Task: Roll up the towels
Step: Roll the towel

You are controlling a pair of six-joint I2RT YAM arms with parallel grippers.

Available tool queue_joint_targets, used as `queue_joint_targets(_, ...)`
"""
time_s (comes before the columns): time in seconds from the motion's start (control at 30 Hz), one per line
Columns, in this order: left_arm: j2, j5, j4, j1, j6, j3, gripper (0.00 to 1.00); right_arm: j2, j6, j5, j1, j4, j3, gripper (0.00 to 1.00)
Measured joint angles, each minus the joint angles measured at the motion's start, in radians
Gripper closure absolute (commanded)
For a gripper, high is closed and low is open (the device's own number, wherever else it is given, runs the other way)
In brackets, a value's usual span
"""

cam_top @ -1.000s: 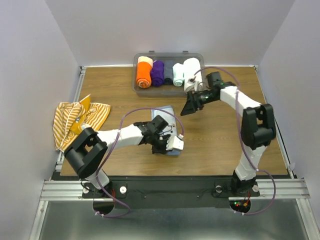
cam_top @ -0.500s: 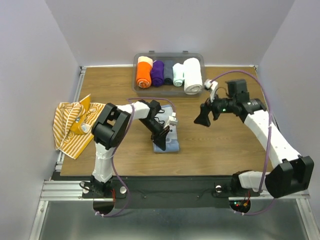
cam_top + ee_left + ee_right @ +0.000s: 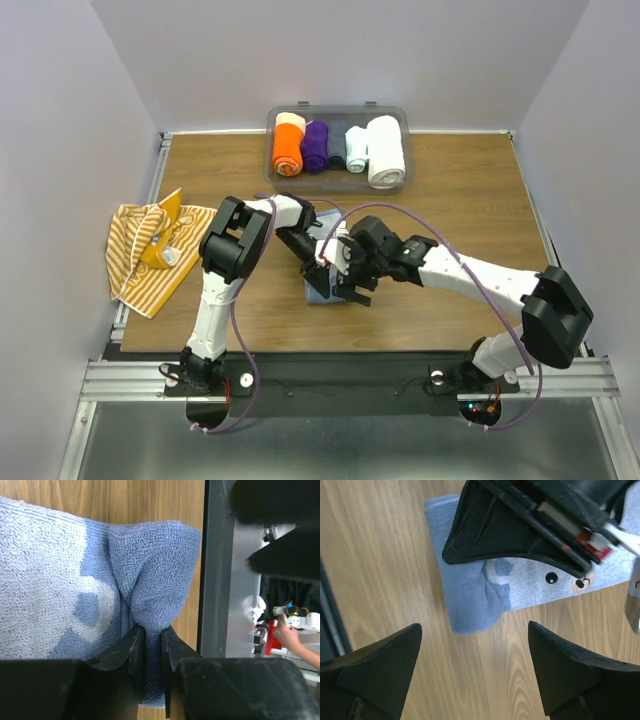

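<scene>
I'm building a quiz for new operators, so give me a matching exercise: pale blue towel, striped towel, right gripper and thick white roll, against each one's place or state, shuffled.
Things:
1. pale blue towel
2. striped towel
3. right gripper
4. thick white roll

Places or states:
A. in the bin at the far edge
B. open, holding nothing
C. crumpled at the left edge of the table
D. pinched at one end by the left gripper

Pairs: 1-D, 2-C, 3-B, 4-A

Left claw (image 3: 153,642) pinching pale blue towel (image 3: 60,580), wooden table (image 3: 150,500)
</scene>
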Motion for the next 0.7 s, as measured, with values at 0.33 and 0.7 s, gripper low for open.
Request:
queue_joint_targets(0.33,0.027,0.008,-0.056,0.019,0.023,0.023,0.72,0.132,-0.071,0.084,0.127,0.161,-0.073,0.28)
queue_joint_targets(0.7,0.024,0.005,-0.098,0.030,0.078,0.031,0.57,0.189,-0.099,0.106,0.124,0.281,-0.105,0.99)
